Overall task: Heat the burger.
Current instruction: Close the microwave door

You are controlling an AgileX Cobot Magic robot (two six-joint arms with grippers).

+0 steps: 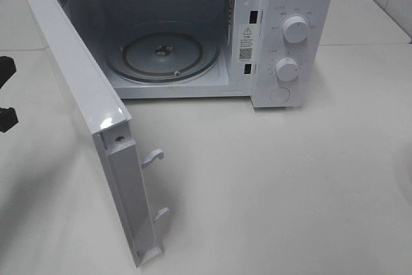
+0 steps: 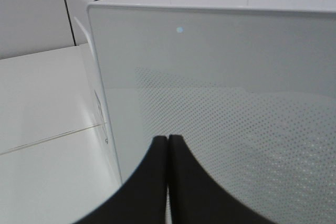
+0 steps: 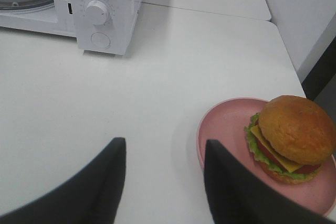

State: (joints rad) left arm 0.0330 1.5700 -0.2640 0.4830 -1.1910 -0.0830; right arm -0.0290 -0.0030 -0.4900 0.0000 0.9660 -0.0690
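On the white table (image 1: 290, 191) a white microwave (image 1: 296, 4) stands open, its QR-code warning label (image 1: 246, 43) too small to read. The burger (image 3: 291, 137) sits on a pink plate (image 3: 220, 129) beside the spread, empty right gripper (image 3: 164, 182); the left gripper (image 2: 168, 182) is pressed together near the door (image 2: 220, 87).

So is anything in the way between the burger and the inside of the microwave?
Nothing visible is. The microwave door is swung wide open, and only the bare glass turntable sits inside. The table between the burger on its pink plate and the microwave looks clear.
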